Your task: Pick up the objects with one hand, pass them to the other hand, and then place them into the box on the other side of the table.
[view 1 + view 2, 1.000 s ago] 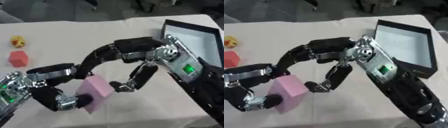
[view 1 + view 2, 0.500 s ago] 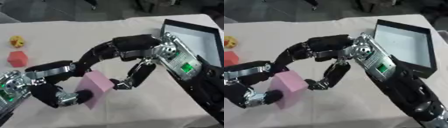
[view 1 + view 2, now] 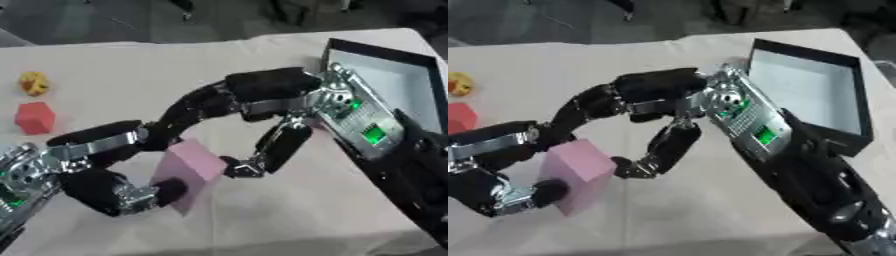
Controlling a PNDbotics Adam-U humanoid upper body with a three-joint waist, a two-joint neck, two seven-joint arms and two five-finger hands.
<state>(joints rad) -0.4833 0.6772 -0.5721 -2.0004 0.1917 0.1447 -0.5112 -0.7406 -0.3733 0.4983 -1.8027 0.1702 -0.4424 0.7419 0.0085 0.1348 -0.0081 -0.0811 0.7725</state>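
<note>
Since a second ago the pink block (image 3: 189, 170) has stayed about where it was, between the two hands, and the right hand's thumb has drawn in against the block's right edge; the red cube (image 3: 35, 118), the yellow thing (image 3: 34, 83) and the box (image 3: 395, 95) lie as before. Left hand (image 3: 109, 187) comes in from the lower left with its fingers curled round the block: dark fingertips wrap the block's lower front face and another finger lies along its upper left edge, so the block is held tilted above the cloth-covered table (image 3: 149, 65), one corner pointing down. Right hand (image 3: 654, 97) reaches across from the right side; its long fingers stretch leftward over the top of the block and seem to meet the left hand's upper finger, while its thumb (image 3: 654, 152) hangs down and curls so that its tip touches the block's right edge. Whether those upper fingers press on the block itself cannot be told, since the left hand's finger lies in the way. Block sits in the near middle of the table, well apart from the box, which is black-walled with a pale floor and stands at the far right. Red cube rests at the left edge of the table with the yellow thing just beyond it, both well apart from the hands.
</note>
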